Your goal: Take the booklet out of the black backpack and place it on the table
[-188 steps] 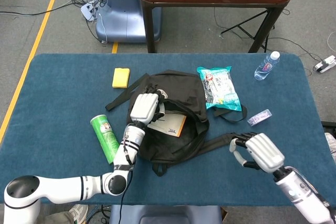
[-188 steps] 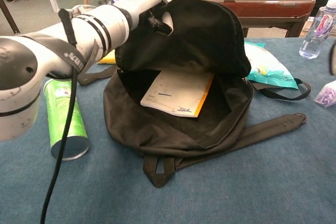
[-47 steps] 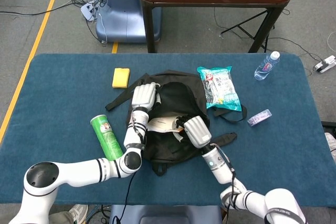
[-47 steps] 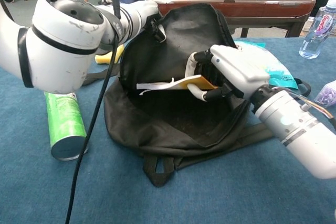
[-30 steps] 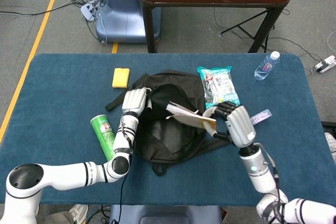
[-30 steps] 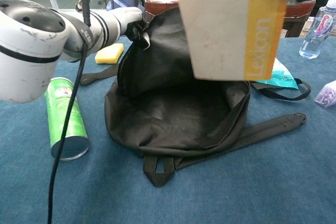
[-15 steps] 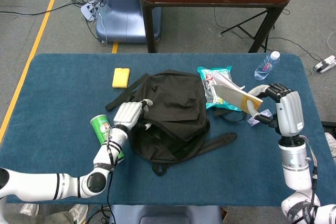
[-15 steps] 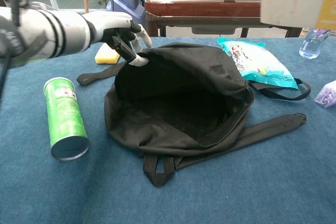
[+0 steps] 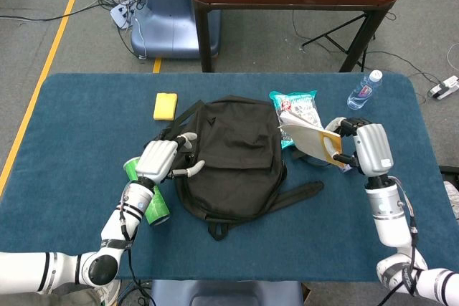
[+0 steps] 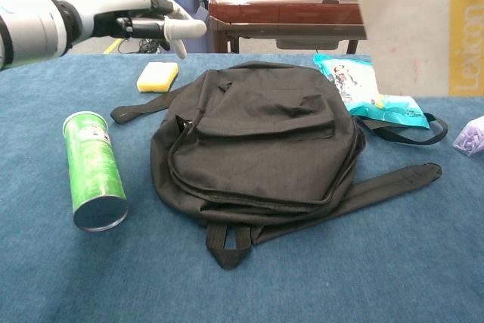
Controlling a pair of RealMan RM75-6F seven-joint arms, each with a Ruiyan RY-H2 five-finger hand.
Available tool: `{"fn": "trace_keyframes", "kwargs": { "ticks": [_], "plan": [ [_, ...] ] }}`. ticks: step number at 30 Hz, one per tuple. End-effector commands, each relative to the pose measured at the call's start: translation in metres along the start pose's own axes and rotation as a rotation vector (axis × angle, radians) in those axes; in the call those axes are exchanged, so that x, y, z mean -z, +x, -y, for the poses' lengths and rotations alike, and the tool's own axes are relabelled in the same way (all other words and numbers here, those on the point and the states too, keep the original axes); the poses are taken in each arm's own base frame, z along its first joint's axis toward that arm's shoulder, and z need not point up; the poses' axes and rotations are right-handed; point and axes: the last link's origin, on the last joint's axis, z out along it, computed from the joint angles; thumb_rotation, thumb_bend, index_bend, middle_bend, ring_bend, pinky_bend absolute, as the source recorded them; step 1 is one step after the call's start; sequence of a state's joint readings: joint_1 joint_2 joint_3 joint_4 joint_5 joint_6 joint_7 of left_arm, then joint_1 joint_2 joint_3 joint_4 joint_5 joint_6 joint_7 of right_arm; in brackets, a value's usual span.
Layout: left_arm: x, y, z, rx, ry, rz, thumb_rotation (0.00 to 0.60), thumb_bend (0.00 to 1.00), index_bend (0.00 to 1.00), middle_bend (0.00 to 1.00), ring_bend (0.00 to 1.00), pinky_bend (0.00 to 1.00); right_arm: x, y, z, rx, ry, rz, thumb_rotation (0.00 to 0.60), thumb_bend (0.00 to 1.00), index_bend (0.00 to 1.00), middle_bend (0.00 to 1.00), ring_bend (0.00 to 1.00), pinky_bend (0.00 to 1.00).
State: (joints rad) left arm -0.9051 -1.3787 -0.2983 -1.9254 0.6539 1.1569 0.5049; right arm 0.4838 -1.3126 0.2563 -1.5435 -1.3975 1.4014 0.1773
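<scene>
The black backpack (image 9: 231, 155) lies flat — flap closed; the white, yellow-spined booklet (image 9: 313, 139) hangs tilted above the table — in the right hand (image 9: 366, 147).

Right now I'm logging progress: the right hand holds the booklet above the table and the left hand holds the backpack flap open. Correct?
One error: the left hand holds nothing; the head view shows the backpack flap fallen closed. The right hand does hold the booklet above the table.

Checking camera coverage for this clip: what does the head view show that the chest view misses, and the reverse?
Only the head view shows the right hand holding the white-and-yellow booklet above the table.

Only the chest view shows the "Lexicon" lettering on the booklet's yellow spine.

Both show the flattened black backpack, the green cylindrical can, the yellow sponge, the teal snack bag, and the left hand, which holds nothing.
</scene>
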Motion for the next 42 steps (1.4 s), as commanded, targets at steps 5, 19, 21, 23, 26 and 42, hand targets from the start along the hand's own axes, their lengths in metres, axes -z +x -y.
{"fn": "trace_keyframes", "kwargs": {
  "ticks": [5,19,21,23,26,42],
  "plan": [
    [-0.001,0.001,0.015,0.003,0.045,0.003,0.16,0.25,0.19,0.3,0.21,0.04,-0.002,-0.073,0.009,-0.023,0.014,0.216,0.6,0.55,0.77,0.52,0.47,0.51],
    [0.005,0.009,0.045,0.018,0.12,0.001,0.162,0.25,0.16,0.27,0.19,0.04,0.016,-0.061,0.033,-0.176,0.075,0.391,0.6,0.51,0.0,0.0,0.0,0.04],
    [0.007,0.011,0.051,0.026,0.131,0.0,0.165,0.25,0.16,0.27,0.19,0.04,0.019,-0.05,0.029,-0.162,0.07,0.382,0.6,0.51,0.0,0.0,0.0,0.04],
    [0.01,0.013,0.057,0.034,0.138,-0.009,0.187,0.25,0.16,0.26,0.19,0.04,0.022,-0.039,0.023,-0.143,0.06,0.358,0.6,0.51,0.0,0.0,0.0,0.04],
    [0.016,0.015,0.067,0.045,0.154,-0.025,0.312,0.25,0.17,0.26,0.19,0.04,0.025,-0.023,0.012,-0.117,0.033,0.325,0.6,0.51,0.0,0.01,0.0,0.04],
    [0.075,0.016,0.136,-0.053,0.241,-0.179,0.6,0.25,0.23,0.26,0.19,0.04,0.086,0.029,-0.05,0.138,-0.117,0.276,0.6,0.51,0.52,0.43,0.35,0.42]
  ]
}}
